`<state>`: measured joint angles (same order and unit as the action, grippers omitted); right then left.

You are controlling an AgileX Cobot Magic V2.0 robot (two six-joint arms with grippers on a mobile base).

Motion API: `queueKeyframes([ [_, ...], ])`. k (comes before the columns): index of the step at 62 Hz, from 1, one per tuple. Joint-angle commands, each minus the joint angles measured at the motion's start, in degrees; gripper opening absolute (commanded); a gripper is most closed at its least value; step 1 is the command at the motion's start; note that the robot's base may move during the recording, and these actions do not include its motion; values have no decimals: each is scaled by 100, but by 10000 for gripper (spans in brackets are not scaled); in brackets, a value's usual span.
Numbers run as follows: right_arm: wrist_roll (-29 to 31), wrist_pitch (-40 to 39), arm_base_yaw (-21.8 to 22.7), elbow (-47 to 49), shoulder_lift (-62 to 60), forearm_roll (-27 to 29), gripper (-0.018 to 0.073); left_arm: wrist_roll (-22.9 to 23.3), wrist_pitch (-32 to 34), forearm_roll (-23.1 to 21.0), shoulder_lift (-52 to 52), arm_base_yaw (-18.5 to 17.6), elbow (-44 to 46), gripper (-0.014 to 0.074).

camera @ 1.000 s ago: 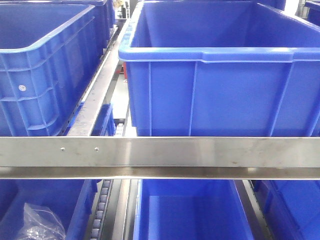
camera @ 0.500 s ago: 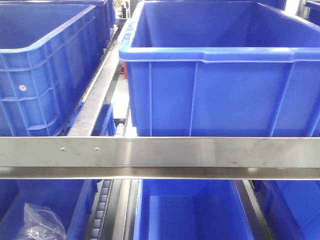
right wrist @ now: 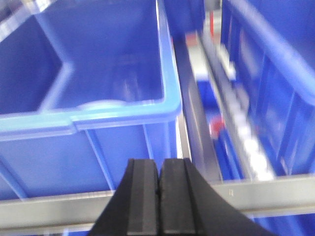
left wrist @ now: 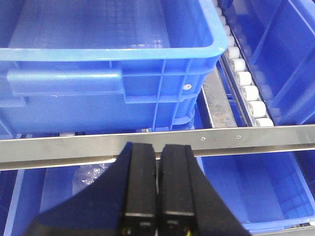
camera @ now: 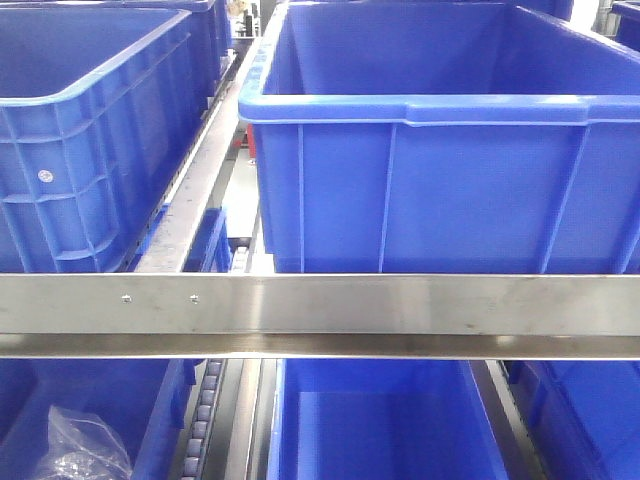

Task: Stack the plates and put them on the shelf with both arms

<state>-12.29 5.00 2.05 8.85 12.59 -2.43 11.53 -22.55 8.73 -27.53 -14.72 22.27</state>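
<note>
Left wrist view shows my left gripper [left wrist: 157,162] pressed shut on nothing, hanging just before the shelf [left wrist: 256,136] rail; the right gripper [right wrist: 158,184] is likewise closed and empty. No plates appear in any view, so I cannot say where they are. I'd find them first, then open both grippers. The right wrist view is blurred; crates [camera: 440,170] block the shelf beyond.

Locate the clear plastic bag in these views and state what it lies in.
In the front view, the plastic bag lies at bottom left, inside a lower blue crate beneath the shelf rail; the left wrist view glimpses it behind the left tool.
</note>
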Motion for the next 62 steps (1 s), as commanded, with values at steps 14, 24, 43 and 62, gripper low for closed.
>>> queueKeyframes([
  [14,26,-827,42,-1016,-1317,-35,57,55,438,15,-43,7,178,97],
  [24,26,-622,43,-1055,-1436,-35,57,55,438,15,-43,7,178,97],
  [43,26,-609,43,-1055,-1431,-35,57,55,449,15,-43,7,178,97],
  [62,183,-683,43,-1055,-1431,347,57,55,449,15,-43,7,178,97],
])
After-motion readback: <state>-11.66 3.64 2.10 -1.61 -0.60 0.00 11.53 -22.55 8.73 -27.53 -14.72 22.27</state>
